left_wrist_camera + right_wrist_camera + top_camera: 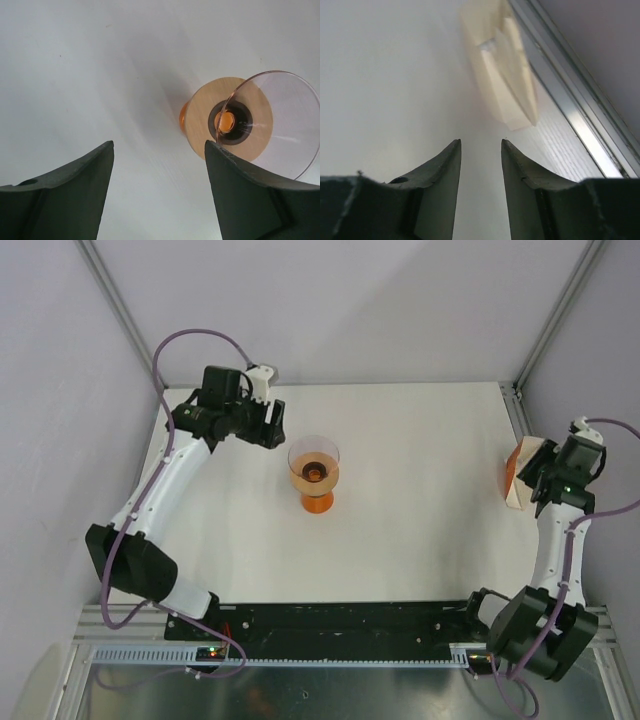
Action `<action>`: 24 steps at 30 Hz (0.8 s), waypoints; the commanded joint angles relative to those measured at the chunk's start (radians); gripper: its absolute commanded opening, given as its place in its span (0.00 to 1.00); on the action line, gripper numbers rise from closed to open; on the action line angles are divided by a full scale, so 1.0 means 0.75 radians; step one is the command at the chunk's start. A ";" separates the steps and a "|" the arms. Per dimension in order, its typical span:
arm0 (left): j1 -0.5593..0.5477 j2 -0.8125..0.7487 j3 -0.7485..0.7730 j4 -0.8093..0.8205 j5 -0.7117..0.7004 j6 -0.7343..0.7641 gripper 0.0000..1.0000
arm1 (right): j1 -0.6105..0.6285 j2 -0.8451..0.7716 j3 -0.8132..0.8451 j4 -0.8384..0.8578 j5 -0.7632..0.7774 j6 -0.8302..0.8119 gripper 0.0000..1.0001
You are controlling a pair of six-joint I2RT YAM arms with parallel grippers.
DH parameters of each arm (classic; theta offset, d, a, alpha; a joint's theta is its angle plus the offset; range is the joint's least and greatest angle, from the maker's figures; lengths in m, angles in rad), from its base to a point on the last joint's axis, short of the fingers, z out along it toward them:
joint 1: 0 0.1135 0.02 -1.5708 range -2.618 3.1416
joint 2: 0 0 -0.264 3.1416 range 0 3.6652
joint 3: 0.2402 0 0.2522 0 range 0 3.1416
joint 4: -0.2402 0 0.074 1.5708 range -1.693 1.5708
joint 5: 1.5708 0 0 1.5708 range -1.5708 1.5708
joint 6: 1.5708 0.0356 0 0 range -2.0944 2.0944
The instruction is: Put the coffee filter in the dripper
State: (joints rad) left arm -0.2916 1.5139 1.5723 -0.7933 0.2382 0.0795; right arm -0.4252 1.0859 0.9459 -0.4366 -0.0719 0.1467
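Observation:
The dripper, a clear pinkish funnel, sits on the orange stand with a tan ring top near the middle of the table. In the left wrist view the dripper and the stand's ring lie ahead and to the right of my left gripper. That gripper is open and empty, just left of the dripper. The coffee filter, a folded cream paper cone, lies at the table's right edge. My right gripper is beside it. In the right wrist view the filter is just ahead of the open, empty gripper.
An aluminium frame rail runs along the table's right edge beside the filter. Frame posts rise at the back corners, with pale walls behind. The arm bases stand on a black rail at the near edge.

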 commanded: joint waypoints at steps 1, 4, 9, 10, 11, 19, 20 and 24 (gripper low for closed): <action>0.016 -0.115 -0.101 0.164 -0.014 0.100 0.78 | -0.115 0.009 -0.074 0.149 -0.051 0.015 0.42; 0.024 -0.150 -0.186 0.248 -0.016 0.108 0.78 | -0.136 0.048 -0.091 0.209 -0.019 -0.007 0.41; 0.041 -0.180 -0.318 0.340 -0.077 0.148 0.78 | -0.120 0.117 -0.094 0.353 0.007 -0.076 0.41; 0.054 -0.184 -0.338 0.353 -0.085 0.152 0.78 | -0.112 0.134 -0.095 0.376 0.015 -0.102 0.40; 0.065 -0.189 -0.353 0.365 -0.089 0.155 0.78 | -0.107 0.148 -0.095 0.397 0.027 -0.123 0.40; 0.144 -0.169 -0.403 0.406 -0.072 0.146 0.78 | -0.097 0.315 -0.067 0.474 0.085 -0.244 0.33; 0.148 -0.164 -0.401 0.408 -0.070 0.147 0.78 | -0.095 0.332 -0.061 0.473 0.091 -0.254 0.32; 0.163 -0.141 -0.395 0.410 -0.054 0.144 0.78 | -0.088 0.364 -0.036 0.463 0.096 -0.276 0.30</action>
State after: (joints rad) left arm -0.1806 1.4132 1.2713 -0.5304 0.1864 0.1669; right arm -0.5003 1.3472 0.8715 -0.1364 -0.0280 -0.0162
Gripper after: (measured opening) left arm 0.781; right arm 0.306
